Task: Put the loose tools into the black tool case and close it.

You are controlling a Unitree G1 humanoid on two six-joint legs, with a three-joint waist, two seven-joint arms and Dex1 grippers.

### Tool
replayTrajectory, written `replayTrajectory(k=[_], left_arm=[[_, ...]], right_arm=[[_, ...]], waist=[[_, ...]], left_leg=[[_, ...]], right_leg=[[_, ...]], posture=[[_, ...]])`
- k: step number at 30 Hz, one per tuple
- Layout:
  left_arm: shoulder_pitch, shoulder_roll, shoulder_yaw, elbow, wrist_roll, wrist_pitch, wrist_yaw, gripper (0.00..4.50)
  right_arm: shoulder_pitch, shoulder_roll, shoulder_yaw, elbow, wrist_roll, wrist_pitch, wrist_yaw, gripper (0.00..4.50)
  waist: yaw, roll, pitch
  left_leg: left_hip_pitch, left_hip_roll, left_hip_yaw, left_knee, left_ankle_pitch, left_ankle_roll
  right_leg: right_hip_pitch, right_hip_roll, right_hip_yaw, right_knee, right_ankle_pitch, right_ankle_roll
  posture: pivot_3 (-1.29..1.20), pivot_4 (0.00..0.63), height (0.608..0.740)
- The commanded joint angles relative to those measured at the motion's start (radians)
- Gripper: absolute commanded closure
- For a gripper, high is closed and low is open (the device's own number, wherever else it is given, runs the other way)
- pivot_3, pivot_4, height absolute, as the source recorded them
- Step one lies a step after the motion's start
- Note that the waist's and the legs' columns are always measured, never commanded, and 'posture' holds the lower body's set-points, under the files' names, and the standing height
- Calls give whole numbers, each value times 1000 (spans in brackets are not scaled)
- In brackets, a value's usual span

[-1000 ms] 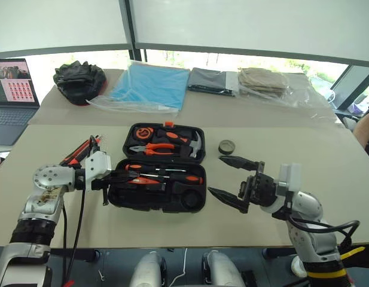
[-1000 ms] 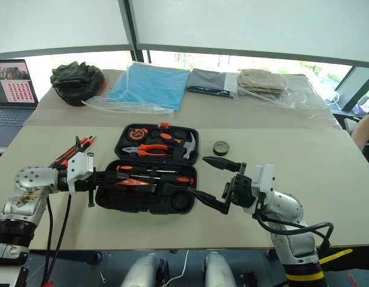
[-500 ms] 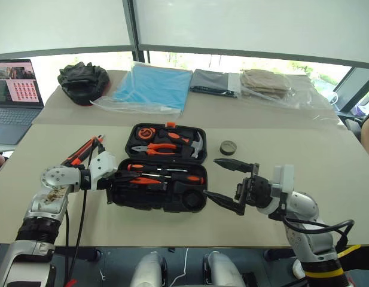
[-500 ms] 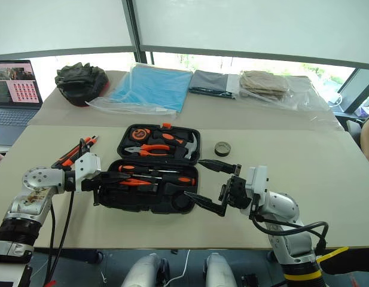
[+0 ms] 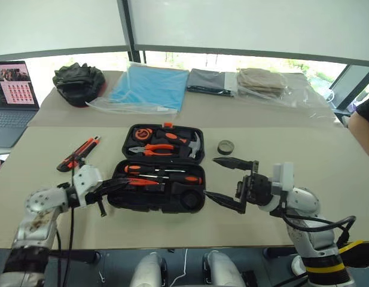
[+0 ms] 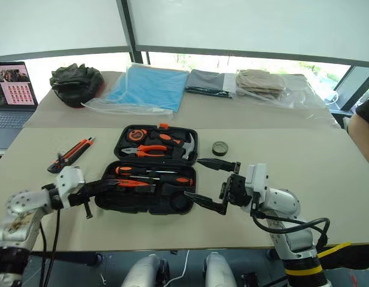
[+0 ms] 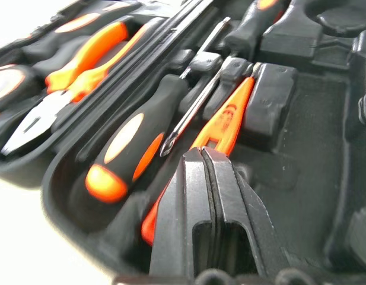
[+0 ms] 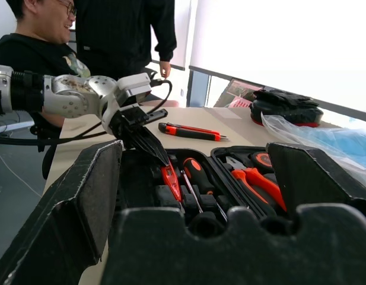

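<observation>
The utility knife point(image 5: 79, 153) lies loose on the worktop point(image 5: 304, 149), outside the black tool case point(image 5: 160, 173) and off its left end, its long axis slanting away from the robot and toward the case's far corner. It is apart from everything else — bare surface all round it, with the worktop's left edge not far beyond. The left gripper point(image 5: 110, 185) is the nearer one: it sits at the case's near-left corner, fingers pressed together with nothing between them, pointing across into the near half, where two screwdrivers and the small orange pointed tool point(image 7: 221, 122) already lie in their slots. To reach the knife it would, I judge, have to back out of the case and swing leftward and away from the robot.

The small dark tape roll point(image 5: 226, 146) rests on the worktop just beyond the case's far-right corner. The right gripper point(image 5: 223, 182) hangs beside the case's right end with its fingers spread wide and empty — the roll lies just past its upper finger, well within that arm's side.

The lid half stands open flat, holding pliers and a hammer.
</observation>
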Motion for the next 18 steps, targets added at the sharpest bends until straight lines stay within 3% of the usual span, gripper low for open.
replayTrajectory(k=[1,3,6,10,13,18], left_arm=[[138,-30,241,-99,-90,78,188,4208],[237,-92,351,-130,-125,103,284,3768],[410,-216,472,-185,-152,99,383,2566],[534,-352,543,-204,-172,77,483,1244],[541,-379,555,-237,-196,100,522,135],[431,-270,501,-270,-235,212,521,25]], right_arm=[[-40,8,1,-30,13,-33,21,0],[-49,28,1,-37,29,-35,18,0],[-44,62,3,-50,39,-44,6,0],[-18,96,4,-63,35,-46,-13,0],[-3,108,-7,-65,15,-54,-42,0],[0,105,-14,-52,-17,-64,-80,0]], waist=[[-7,0,0],[-9,0,0],[-9,-1,0],[-1,-5,0],[21,-7,0],[32,-7,0]], left_leg=[[0,0,-1,0,0,0],[0,0,-1,-1,0,0],[0,-1,-1,-1,-1,1],[-1,-2,0,0,-3,2],[0,-2,-2,0,-7,-5],[-2,-2,-2,1,-7,-7]], right_leg=[[0,0,0,0,0,0],[0,-2,-1,0,0,0],[1,-4,-2,-1,0,0],[1,-6,-3,-3,-1,1],[-2,-8,-6,-4,-5,-5],[-2,-12,-12,-4,-6,-1]], posture=[[0,150,740],[0,150,740],[0,150,740],[0,150,740],[0,150,740],[0,150,740]])
